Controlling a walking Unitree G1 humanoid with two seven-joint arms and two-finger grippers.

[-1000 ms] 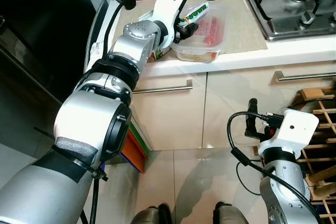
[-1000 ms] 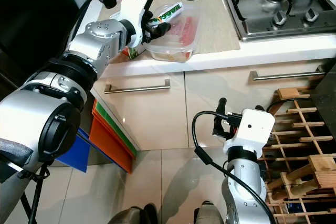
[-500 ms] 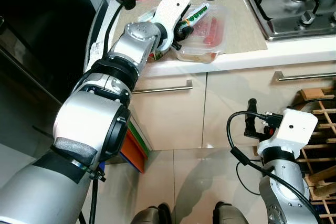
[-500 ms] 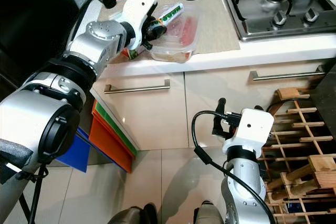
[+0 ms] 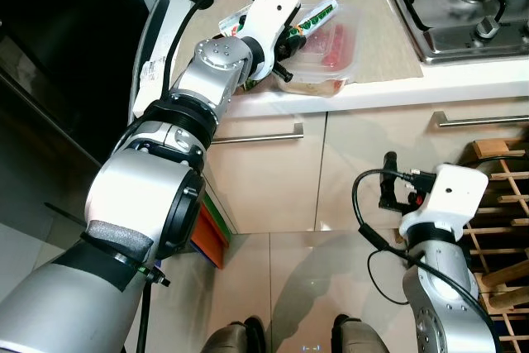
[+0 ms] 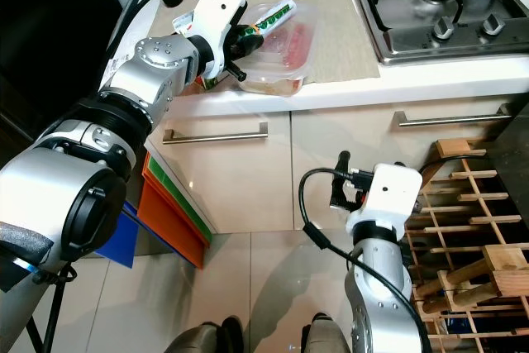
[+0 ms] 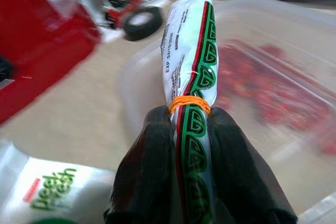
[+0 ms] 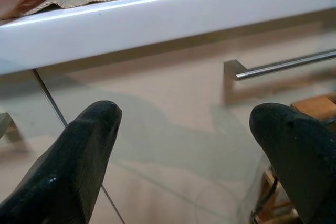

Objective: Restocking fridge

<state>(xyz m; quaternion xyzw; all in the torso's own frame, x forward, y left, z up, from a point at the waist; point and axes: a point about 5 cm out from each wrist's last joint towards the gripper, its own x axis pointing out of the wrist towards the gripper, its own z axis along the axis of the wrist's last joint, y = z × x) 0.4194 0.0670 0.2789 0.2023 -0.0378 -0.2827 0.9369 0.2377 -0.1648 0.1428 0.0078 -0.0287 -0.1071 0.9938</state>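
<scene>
Our left gripper (image 7: 191, 129) pinches a green-and-white packet (image 7: 191, 72) above the plastic container (image 5: 326, 43) on the counter (image 5: 463, 76). Our right gripper (image 8: 191, 145) hangs spread, holding nothing.

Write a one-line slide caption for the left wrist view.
Left gripper shut on a rolled green-and-white packet above a clear container.

The rolled white-and-green packet (image 7: 191, 77), bound by an orange rubber band (image 7: 190, 104), carries small sideways print beginning "EXP" followed by digits too blurred to read. Just beside the packet, nearer the wrist camera, a white carton (image 7: 50, 195) reads "Peel Fresh" in green (a small red mark beside the words is illegible).
</scene>
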